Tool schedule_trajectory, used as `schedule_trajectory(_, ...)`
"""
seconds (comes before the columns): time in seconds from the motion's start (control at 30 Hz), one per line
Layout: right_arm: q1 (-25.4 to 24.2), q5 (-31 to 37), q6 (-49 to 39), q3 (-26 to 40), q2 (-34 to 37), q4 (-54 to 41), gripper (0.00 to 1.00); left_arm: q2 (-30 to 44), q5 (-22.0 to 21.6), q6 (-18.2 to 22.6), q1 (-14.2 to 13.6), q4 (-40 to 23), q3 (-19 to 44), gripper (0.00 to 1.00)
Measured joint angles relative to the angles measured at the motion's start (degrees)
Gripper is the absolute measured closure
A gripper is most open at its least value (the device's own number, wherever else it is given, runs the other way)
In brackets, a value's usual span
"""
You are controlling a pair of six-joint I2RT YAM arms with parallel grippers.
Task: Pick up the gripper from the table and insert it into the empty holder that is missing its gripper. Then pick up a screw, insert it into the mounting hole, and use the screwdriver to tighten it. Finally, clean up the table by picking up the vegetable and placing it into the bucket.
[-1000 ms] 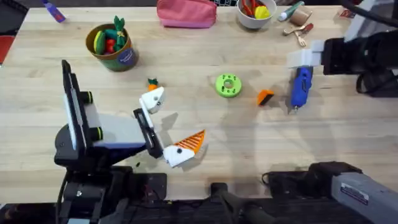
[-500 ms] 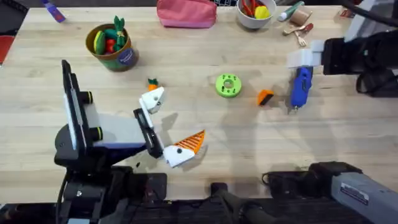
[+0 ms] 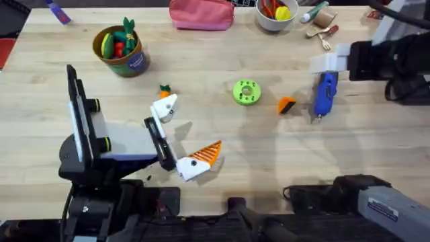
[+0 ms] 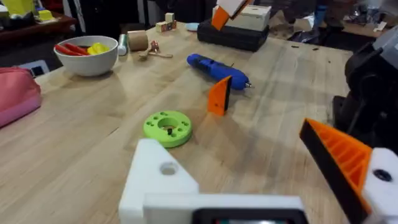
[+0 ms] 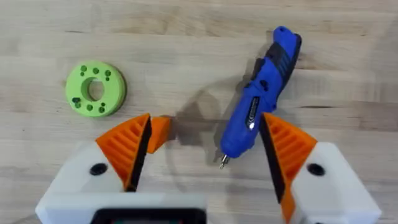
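The gripper, a small orange wedge (image 3: 287, 105), lies on the table between a green disc (image 3: 246, 93) and the blue screwdriver (image 3: 326, 94). My left gripper (image 3: 185, 133) is open low over the table's front. One of its white fingers is the empty holder (image 3: 165, 107), bare of any pad (image 4: 158, 180); the other carries an orange ribbed pad (image 4: 339, 158). The vegetable, a tiny carrot (image 3: 164, 89), lies just beyond the holder. At the far left stands the olive bucket (image 3: 121, 50). My right gripper (image 5: 205, 155) hangs open above the wedge (image 5: 160, 130) and the screwdriver (image 5: 261, 102).
A pink pouch (image 3: 201, 13) and a white bowl (image 3: 277, 13) with toy food sit along the far edge. Small items (image 3: 322, 30) lie to the bowl's right. The green disc (image 5: 95, 90) has several holes. Bare wood lies at the centre front.
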Motion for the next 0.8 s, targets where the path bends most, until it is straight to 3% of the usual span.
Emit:
schedule_trajectory(0.4,1.3,-2.5,2.9,0.1,0.0,-5.7,0.01,0.0,0.0,0.0,0.0,0.0,0.0,0.015)
schedule_trajectory(0.6,5.9,0.0,14.6,0.3,0.6,-13.9,0.01,0.0,0.0,0.0,0.0,0.0,0.0,0.015)
schedule_trajectory(0.8,11.4,1.6,23.7,3.6,6.9,-18.1,0.01,0.0,0.0,0.0,0.0,0.0,0.0,0.015)
